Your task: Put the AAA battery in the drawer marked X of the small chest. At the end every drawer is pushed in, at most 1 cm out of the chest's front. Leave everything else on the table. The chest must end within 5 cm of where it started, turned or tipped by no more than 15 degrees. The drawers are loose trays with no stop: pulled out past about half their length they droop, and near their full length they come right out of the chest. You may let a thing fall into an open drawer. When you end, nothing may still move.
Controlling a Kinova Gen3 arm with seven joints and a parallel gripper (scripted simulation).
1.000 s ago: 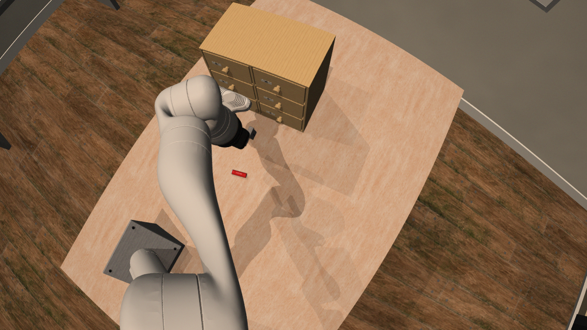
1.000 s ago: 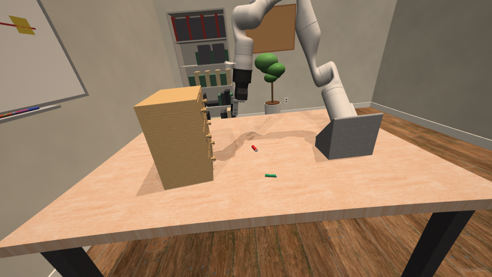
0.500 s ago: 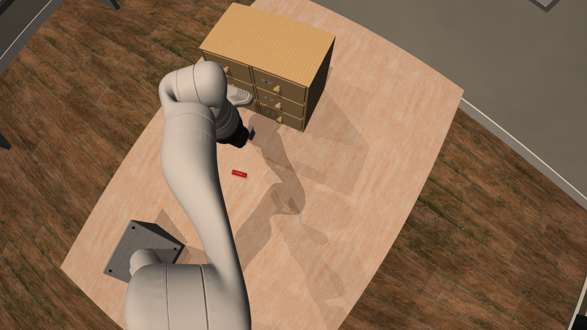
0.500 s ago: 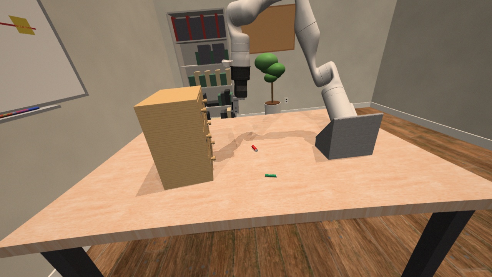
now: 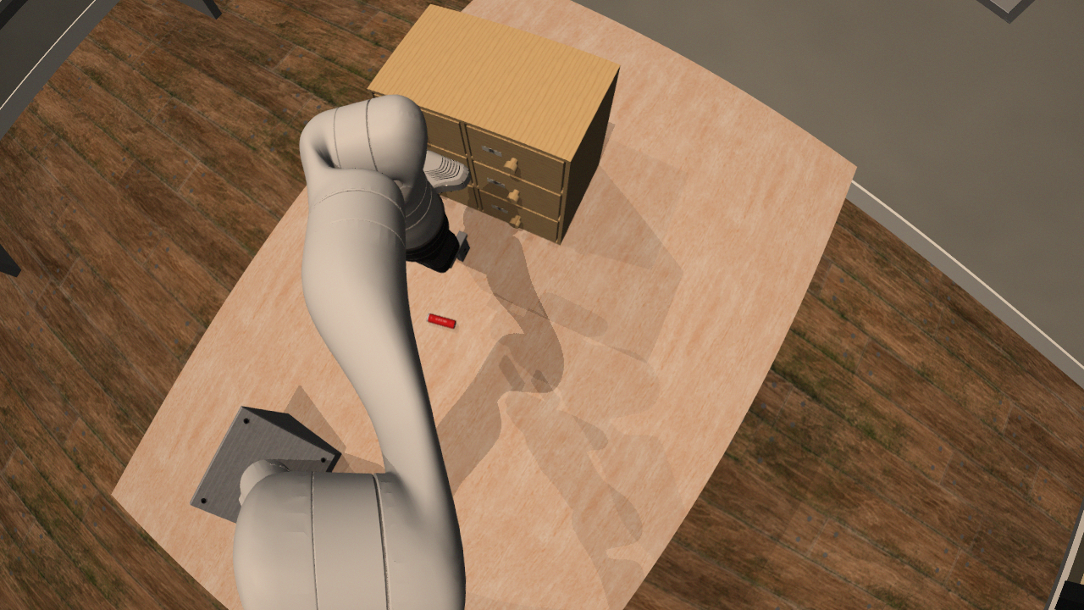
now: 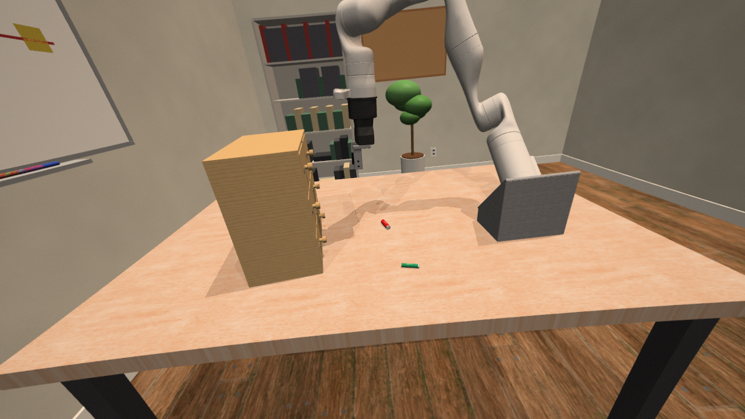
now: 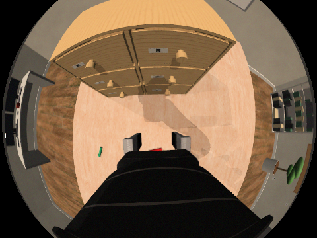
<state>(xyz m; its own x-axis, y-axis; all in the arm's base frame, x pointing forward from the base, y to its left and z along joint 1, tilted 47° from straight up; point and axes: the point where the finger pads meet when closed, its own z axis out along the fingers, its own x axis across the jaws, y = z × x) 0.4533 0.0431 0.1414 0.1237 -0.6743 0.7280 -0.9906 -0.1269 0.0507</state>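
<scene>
From here I'm counting one chest with six drawers, all sitting closed, and two batteries lying on the bench: a red one and a green one, both out in front of the chest. I can't tell which is the AAA. One arm is arching over, its hand pointing down before the chest's front, high above the bench, fingers standing wide apart.

Arm's wrist swung more upright; fingers slightly higher.
</scene>
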